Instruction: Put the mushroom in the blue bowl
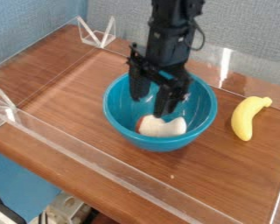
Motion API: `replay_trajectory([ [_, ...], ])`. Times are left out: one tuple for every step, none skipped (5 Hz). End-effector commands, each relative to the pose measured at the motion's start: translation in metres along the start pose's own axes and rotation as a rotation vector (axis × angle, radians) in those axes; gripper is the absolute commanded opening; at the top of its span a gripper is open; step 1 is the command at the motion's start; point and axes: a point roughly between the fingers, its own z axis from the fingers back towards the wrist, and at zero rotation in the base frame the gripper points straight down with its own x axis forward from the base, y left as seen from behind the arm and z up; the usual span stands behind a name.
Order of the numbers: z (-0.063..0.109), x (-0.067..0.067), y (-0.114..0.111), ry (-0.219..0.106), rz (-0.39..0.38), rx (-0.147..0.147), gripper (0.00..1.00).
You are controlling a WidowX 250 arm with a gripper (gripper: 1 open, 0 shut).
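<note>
The glossy teal-blue bowl stands on the wooden table near the middle of the view. The mushroom lies on its side at the bottom of the bowl, reddish cap to the left, pale stem to the right. My black gripper points straight down over the bowl's back half, just above the mushroom. Its fingers are spread apart and hold nothing.
A yellow banana lies on the table to the right of the bowl. Clear acrylic walls fence the tabletop at the front and left, with clear brackets at the back.
</note>
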Motion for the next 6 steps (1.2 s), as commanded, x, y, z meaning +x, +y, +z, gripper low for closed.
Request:
replay_trajectory([
  [0.046, 0.007, 0.002, -0.085, 0.054, 0.012, 1.00],
  [0.063, 0.008, 0.008, -0.088, 0.082, 0.005, 1.00],
  [0.057, -0.006, 0.016, -0.085, 0.050, 0.009, 1.00],
  [0.053, -0.016, 0.021, -0.080, 0.023, 0.000, 1.00],
  [0.052, -0.018, 0.017, -0.077, 0.025, 0.001, 1.00],
  [0.052, -0.020, 0.012, -0.075, 0.042, 0.005, 1.00],
])
